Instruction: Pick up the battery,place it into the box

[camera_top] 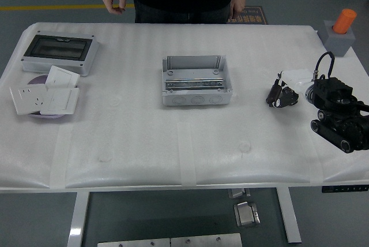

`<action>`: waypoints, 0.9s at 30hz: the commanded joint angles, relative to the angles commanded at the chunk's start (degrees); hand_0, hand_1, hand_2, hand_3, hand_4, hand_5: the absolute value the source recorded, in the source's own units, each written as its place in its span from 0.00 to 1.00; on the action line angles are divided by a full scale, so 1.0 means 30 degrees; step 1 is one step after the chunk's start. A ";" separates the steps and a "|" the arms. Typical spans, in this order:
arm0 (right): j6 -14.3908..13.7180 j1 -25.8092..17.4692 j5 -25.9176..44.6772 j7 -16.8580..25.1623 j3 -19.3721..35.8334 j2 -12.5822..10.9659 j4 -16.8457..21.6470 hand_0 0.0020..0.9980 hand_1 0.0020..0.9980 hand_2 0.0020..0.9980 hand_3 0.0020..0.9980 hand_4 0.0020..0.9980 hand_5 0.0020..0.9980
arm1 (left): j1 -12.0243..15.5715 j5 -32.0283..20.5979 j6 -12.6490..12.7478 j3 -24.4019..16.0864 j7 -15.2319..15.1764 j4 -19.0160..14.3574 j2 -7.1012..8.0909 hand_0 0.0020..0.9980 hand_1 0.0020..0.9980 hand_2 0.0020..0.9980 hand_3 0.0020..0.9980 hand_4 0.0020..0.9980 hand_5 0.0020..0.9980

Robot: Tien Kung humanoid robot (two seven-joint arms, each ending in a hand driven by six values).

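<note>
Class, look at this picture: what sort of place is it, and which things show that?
Probably a workshop or robotics test area: a painted concrete floor with a yellow line, an open grey junction box, and wall socket plates laid out on a padded table.

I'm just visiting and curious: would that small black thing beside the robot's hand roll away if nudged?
Perhaps a little. The battery looks small and rounded, so it may roll or tip. It probably feels stiff. The padded table should slow it. The right hand isn't gripping it.
</note>
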 joint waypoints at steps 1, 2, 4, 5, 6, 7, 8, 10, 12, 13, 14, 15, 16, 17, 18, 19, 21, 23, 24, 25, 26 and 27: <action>-0.0019 -0.0006 0.0007 0.0016 -0.0001 0.0002 0.0004 0.68 0.65 0.67 0.70 0.93 0.42 | -0.0004 0.0012 0.0002 -0.0007 -0.0001 -0.0004 0.0000 0.59 0.62 0.50 0.65 0.58 0.36; -0.0048 -0.0015 0.0015 0.0036 -0.0001 0.0002 0.0009 0.68 0.65 0.67 0.70 0.93 0.43 | -0.0009 0.0024 0.0005 -0.0017 -0.0003 -0.0009 0.0002 0.59 0.62 0.50 0.65 0.59 0.36; -0.0111 -0.0031 0.0017 0.0073 -0.0005 -0.0005 0.0021 0.68 0.65 0.67 0.70 0.93 0.43 | -0.0014 0.0055 0.0009 -0.0051 -0.0006 -0.0020 0.0004 0.59 0.62 0.50 0.65 0.59 0.36; -0.0141 -0.0040 0.0023 0.0090 -0.0001 -0.0010 0.0027 0.68 0.65 0.67 0.70 0.93 0.43 | -0.0014 0.0084 0.0011 -0.0080 -0.0008 -0.0027 0.0006 0.59 0.62 0.50 0.65 0.59 0.36; -0.0201 -0.0052 0.0033 0.0121 0.0008 -0.0021 0.0034 0.68 0.65 0.67 0.70 0.93 0.43 | -0.0010 0.0150 0.0015 -0.0144 -0.0010 -0.0042 0.0006 0.59 0.62 0.50 0.65 0.59 0.36; -0.0241 -0.0060 0.0036 0.0142 0.0013 -0.0028 0.0040 0.68 0.65 0.67 0.70 0.93 0.43 | -0.0009 0.0190 0.0017 -0.0183 -0.0011 -0.0052 0.0006 0.59 0.62 0.50 0.65 0.59 0.36; -0.0292 -0.0068 0.0037 0.0169 0.0018 -0.0037 0.0046 0.67 0.64 0.67 0.69 0.93 0.43 | -0.0009 0.0232 0.0020 -0.0224 -0.0011 -0.0063 0.0006 0.59 0.62 0.50 0.65 0.59 0.36; -0.0441 -0.0087 0.0029 0.0250 0.0034 -0.0054 0.0061 0.67 0.64 0.67 0.69 0.93 0.43 | -0.0019 0.0316 0.0033 -0.0309 -0.0020 -0.0083 0.0010 0.59 0.62 0.50 0.65 0.59 0.36; -0.0604 -0.0108 0.0035 0.0338 0.0046 -0.0068 0.0078 0.67 0.64 0.67 0.69 0.93 0.43 | -0.0029 0.0393 0.0045 -0.0386 -0.0028 -0.0102 0.0012 0.59 0.62 0.50 0.65 0.59 0.36; -0.0691 -0.0121 0.0024 0.0383 0.0049 -0.0071 0.0085 0.67 0.64 0.67 0.69 0.93 0.43 | -0.0034 0.0434 0.0050 -0.0427 -0.0032 -0.0113 0.0015 0.59 0.62 0.50 0.65 0.59 0.36; -0.0764 -0.0134 0.0029 0.0423 0.0049 -0.0073 0.0092 0.67 0.64 0.66 0.69 0.93 0.43 | -0.0038 0.0475 0.0056 -0.0464 -0.0036 -0.0123 0.0019 0.59 0.62 0.50 0.65 0.59 0.36; -0.0825 -0.0145 0.0032 0.0455 0.0048 -0.0075 0.0104 0.67 0.64 0.66 0.69 0.93 0.43 | -0.0043 0.0493 0.0062 -0.0482 -0.0041 -0.0127 0.0022 0.59 0.62 0.50 0.65 0.59 0.36; -0.0903 -0.0158 0.0029 0.0488 0.0049 -0.0078 0.0125 0.67 0.64 0.66 0.69 0.93 0.43 | -0.0051 0.0505 0.0074 -0.0502 -0.0049 -0.0129 0.0026 0.59 0.62 0.50 0.65 0.59 0.36; -0.0984 -0.0165 0.0042 0.0523 0.0053 -0.0079 0.0144 0.67 0.64 0.66 0.69 0.93 0.43 | -0.0060 0.0529 0.0083 -0.0531 -0.0056 -0.0134 0.0029 0.59 0.62 0.50 0.65 0.59 0.36; -0.1073 -0.0171 0.0052 0.0562 0.0055 -0.0076 0.0155 0.67 0.64 0.66 0.69 0.93 0.43 | -0.0072 0.0545 0.0092 -0.0552 -0.0063 -0.0138 0.0032 0.59 0.62 0.50 0.65 0.59 0.36; -0.1135 -0.0173 0.0046 0.0588 0.0049 -0.0071 0.0154 0.67 0.64 0.66 0.69 0.93 0.43 | -0.0085 0.0544 0.0099 -0.0557 -0.0068 -0.0137 0.0032 0.59 0.62 0.50 0.65 0.59 0.36; -0.1222 -0.0175 0.0064 0.0640 0.0031 -0.0068 0.0129 0.66 0.64 0.66 0.69 0.92 0.43 | -0.0119 0.0583 0.0113 -0.0596 -0.0080 -0.0145 0.0035 0.59 0.62 0.50 0.66 0.60 0.36; -0.1266 -0.0175 0.0108 0.0692 0.0007 -0.0073 0.0092 0.66 0.64 0.66 0.69 0.92 0.43 | -0.0153 0.0588 0.0126 -0.0608 -0.0090 -0.0146 0.0035 0.59 0.62 0.50 0.66 0.60 0.36; -0.1278 -0.0176 0.0136 0.0716 -0.0019 -0.0073 0.0062 0.66 0.64 0.66 0.69 0.92 0.43 | -0.0166 0.0598 0.0129 -0.0603 -0.0091 -0.0145 0.0035 0.59 0.62 0.50 0.66 0.60 0.36; -0.1282 -0.0179 0.0166 0.0735 -0.0044 -0.0075 0.0032 0.66 0.64 0.66 0.69 0.92 0.43 | -0.0175 0.0599 0.0131 -0.0596 -0.0093 -0.0143 0.0036 0.59 0.62 0.50 0.66 0.60 0.36; -0.1279 -0.0181 0.0189 0.0749 -0.0062 -0.0077 0.0007 0.64 0.63 0.65 0.68 0.92 0.43 | -0.0181 0.0599 0.0133 -0.0590 -0.0094 -0.0141 0.0038 0.59 0.62 0.50 0.66 0.60 0.36; -0.1273 -0.0183 0.0209 0.0761 -0.0075 -0.0079 -0.0015 0.64 0.63 0.65 0.68 0.92 0.43 | -0.0186 0.0602 0.0134 -0.0583 -0.0094 -0.0140 0.0039 0.59 0.62 0.50 0.66 0.60 0.36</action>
